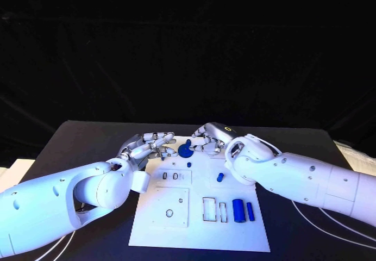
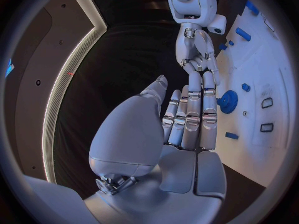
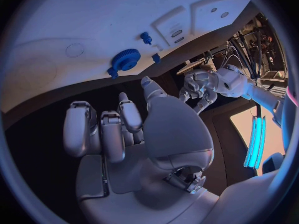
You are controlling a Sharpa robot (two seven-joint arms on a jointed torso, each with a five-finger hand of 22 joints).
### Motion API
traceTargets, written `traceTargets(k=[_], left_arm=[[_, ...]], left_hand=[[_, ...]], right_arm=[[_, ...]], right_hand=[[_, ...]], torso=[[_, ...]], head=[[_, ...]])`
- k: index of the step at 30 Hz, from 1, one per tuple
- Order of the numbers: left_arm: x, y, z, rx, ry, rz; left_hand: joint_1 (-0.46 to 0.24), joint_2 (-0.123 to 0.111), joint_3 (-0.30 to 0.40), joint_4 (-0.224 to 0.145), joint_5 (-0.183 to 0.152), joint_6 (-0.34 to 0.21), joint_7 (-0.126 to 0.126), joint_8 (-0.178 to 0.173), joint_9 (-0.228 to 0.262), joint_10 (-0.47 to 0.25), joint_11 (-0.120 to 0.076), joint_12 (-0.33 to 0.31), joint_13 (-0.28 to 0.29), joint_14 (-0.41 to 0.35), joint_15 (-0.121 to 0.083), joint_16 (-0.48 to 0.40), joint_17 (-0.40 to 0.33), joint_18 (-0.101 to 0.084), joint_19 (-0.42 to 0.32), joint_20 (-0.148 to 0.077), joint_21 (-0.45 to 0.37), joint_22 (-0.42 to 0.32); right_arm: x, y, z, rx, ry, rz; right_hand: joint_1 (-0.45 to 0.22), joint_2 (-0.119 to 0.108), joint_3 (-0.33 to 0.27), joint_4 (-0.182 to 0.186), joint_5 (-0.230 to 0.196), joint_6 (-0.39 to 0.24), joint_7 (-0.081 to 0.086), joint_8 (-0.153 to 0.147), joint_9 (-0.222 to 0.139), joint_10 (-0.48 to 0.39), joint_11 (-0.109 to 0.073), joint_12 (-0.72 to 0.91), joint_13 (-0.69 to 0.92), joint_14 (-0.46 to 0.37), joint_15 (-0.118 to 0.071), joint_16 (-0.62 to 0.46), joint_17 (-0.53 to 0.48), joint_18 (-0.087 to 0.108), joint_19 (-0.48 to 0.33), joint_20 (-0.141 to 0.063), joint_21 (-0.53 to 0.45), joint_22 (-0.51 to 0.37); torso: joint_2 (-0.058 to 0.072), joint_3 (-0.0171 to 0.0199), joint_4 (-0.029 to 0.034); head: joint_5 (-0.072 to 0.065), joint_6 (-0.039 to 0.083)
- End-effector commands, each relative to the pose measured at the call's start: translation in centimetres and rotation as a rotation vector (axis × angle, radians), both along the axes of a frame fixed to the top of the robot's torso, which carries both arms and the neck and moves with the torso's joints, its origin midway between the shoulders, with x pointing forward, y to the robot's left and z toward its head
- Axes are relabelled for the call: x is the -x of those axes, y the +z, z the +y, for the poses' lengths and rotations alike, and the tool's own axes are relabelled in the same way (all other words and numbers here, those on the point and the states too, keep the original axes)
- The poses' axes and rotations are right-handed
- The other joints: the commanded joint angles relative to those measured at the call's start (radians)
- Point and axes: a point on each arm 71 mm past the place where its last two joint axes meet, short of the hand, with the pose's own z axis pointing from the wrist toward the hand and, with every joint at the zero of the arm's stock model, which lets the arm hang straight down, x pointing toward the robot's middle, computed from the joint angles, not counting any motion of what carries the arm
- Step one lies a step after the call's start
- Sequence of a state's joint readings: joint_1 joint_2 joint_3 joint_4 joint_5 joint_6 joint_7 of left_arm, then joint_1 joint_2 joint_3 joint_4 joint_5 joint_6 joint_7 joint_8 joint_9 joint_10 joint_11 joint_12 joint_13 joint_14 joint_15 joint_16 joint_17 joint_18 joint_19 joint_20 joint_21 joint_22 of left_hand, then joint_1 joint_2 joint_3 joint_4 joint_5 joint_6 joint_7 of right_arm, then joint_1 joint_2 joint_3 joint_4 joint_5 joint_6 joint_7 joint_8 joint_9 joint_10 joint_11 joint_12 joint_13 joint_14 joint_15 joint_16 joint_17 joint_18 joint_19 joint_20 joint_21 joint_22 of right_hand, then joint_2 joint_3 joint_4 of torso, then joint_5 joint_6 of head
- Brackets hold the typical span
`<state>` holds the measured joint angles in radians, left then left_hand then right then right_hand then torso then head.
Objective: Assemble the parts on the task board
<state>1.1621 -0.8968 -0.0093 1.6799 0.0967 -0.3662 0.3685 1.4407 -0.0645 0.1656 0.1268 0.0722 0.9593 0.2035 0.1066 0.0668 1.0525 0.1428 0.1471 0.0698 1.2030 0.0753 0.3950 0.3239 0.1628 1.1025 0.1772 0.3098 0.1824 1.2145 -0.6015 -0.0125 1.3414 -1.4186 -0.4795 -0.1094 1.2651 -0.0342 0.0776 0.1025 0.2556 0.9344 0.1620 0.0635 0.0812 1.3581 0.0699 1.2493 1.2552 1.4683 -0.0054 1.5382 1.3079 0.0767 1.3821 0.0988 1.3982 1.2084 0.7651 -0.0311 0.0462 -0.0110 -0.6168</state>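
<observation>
1. No readable writing shows on the task board (image 1: pixel 157 228) or the parts.
2. The blue gear (image 1: pixel 186 150) lies at the board's far edge, between the two hands.
3. The left hand (image 1: pixel 149 145) holds nothing, its fingers extended side by side just left of the gear.
4. The right hand (image 1: pixel 210 138) holds nothing, its fingers curled just right of the gear.
5. Two blue cylinders (image 1: pixel 243 210) lie near the board's right edge; black bench (image 1: pixel 78 144) surrounds the board.
</observation>
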Motion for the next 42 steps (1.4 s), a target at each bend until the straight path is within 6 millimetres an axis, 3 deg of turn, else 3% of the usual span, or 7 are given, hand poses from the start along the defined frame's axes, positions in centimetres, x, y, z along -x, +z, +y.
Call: traceTargets(k=[1, 6, 11, 15, 21, 35, 42], left_arm=[[0.0, 0.1, 0.0, 0.01, -0.014, -0.005], [0.0, 0.1, 0.2, 0.009, -0.011, -0.005], [0.0, 0.1, 0.3, 0.009, -0.01, -0.005], [0.0, 0.1, 0.3, 0.008, -0.009, -0.005], [-0.1, 0.0, 0.3, 0.009, -0.009, -0.005], [-0.2, -0.1, 0.3, 0.009, -0.009, -0.003], [-0.2, -0.1, 0.3, 0.009, -0.01, -0.003]], left_hand=[[0.002, 0.008, 0.0, -0.005, -0.006, 0.002, 0.004, -0.006, -0.001, 0.002, 0.001, -0.004, -0.002, -0.007, -0.003, 0.004, 0.001, 0.015, 0.004, -0.002, 0.005, 0.001], [0.002, 0.008, 0.0, -0.005, -0.006, 0.002, 0.004, -0.006, -0.001, 0.002, 0.001, -0.004, -0.002, -0.007, -0.003, 0.004, 0.001, 0.015, 0.004, -0.002, 0.005, 0.001], [0.002, 0.008, 0.0, -0.006, -0.006, 0.002, 0.004, -0.006, -0.001, 0.002, 0.001, -0.004, -0.002, -0.008, -0.003, 0.004, 0.001, 0.015, 0.004, -0.002, 0.005, 0.002], [0.002, 0.008, 0.0, -0.006, -0.006, 0.002, 0.004, -0.006, -0.001, 0.002, 0.001, -0.004, -0.002, -0.008, -0.003, 0.004, 0.001, 0.015, 0.004, -0.002, 0.005, 0.002], [0.002, 0.008, 0.0, -0.006, -0.006, 0.002, 0.004, -0.006, -0.001, 0.002, 0.001, -0.004, -0.002, -0.008, -0.003, 0.004, 0.001, 0.015, 0.004, -0.002, 0.005, 0.002], [0.003, 0.008, 0.001, -0.007, -0.006, 0.002, 0.003, -0.006, -0.001, 0.003, 0.001, -0.004, -0.002, -0.009, -0.003, 0.004, 0.002, 0.015, 0.003, -0.002, 0.005, 0.002], [0.003, 0.008, 0.001, -0.007, -0.006, 0.002, 0.003, -0.006, -0.001, 0.003, 0.001, -0.004, -0.002, -0.009, -0.003, 0.004, 0.002, 0.015, 0.003, -0.002, 0.005, 0.002]], right_arm=[[0.5, 1.5, -2.1, -0.14, 0.098, -0.022], [0.6, 1.9, -6.9, -0.156, 0.095, 0.055], [0.6, 1.5, -11.0, -0.149, 0.065, 0.1], [0.5, 0.9, -13.3, -0.135, 0.037, 0.121], [0.2, -0.8, -15.6, -0.112, -0.017, 0.165], [-0.5, -3.5, -16.4, -0.079, -0.074, 0.211], [-0.9, -3.9, -16.3, -0.069, -0.088, 0.214]], right_hand=[[0.026, -0.001, 0.006, -0.017, 0.011, 0.01, -0.003, 0.006, 0.001, 0.001, 0.0, 0.002, 0.0, 0.086, 0.001, 0.0, 0.186, 0.0, -0.002, 0.003, 0.004, -0.001], [0.052, -0.007, 0.01, -0.04, 0.011, 0.014, -0.003, 0.005, 0.002, -0.008, 0.0, -0.01, -0.009, 0.086, 0.001, 0.0, 0.188, 0.001, -0.006, 0.002, 0.0, -0.007], [0.077, -0.015, 0.011, -0.063, -0.002, 0.026, -0.005, 0.006, 0.003, -0.014, -0.002, -0.021, -0.017, 0.086, -0.001, 0.001, 0.19, 0.001, -0.01, 0.001, -0.002, -0.011], [0.091, -0.02, 0.012, -0.077, -0.009, 0.026, -0.006, 0.004, 0.002, -0.016, -0.003, -0.027, -0.021, 0.087, -0.001, 0.002, 0.192, 0.002, -0.011, 0.001, -0.003, -0.011], [0.096, -0.024, 0.011, -0.084, -0.013, 0.02, -0.004, 0.001, 0.0, -0.02, -0.002, -0.034, -0.027, 0.087, -0.001, 0.002, 0.194, 0.002, -0.011, 0.001, -0.003, -0.012], [0.092, -0.03, 0.003, -0.089, -0.019, 0.006, -0.002, -0.002, -0.003, -0.026, 0.001, -0.045, -0.036, 0.087, 0.001, 0.003, 0.195, 0.003, -0.015, 0.002, -0.007, -0.019], [0.103, -0.016, 0.011, -0.097, -0.024, 0.009, -0.002, 0.003, -0.002, -0.021, 0.0, -0.039, -0.029, 0.088, 0.001, 0.004, 0.198, 0.003, -0.014, 0.003, -0.006, -0.017]], torso=[[0.0, 0.0009, -0.0036], [-0.001, 0.0033, -0.0102], [0.0, 0.0091, -0.0173], [0.0, 0.0145, -0.0212], [0.001, 0.0178, -0.0224], [0.001, 0.0147, -0.0202], [0.0, 0.0132, -0.0201]], head=[[-0.001, 0.004], [-0.005, 0.007], [-0.008, 0.007], [-0.012, 0.008], [-0.009, 0.008], [-0.013, 0.001], [-0.013, -0.001]])
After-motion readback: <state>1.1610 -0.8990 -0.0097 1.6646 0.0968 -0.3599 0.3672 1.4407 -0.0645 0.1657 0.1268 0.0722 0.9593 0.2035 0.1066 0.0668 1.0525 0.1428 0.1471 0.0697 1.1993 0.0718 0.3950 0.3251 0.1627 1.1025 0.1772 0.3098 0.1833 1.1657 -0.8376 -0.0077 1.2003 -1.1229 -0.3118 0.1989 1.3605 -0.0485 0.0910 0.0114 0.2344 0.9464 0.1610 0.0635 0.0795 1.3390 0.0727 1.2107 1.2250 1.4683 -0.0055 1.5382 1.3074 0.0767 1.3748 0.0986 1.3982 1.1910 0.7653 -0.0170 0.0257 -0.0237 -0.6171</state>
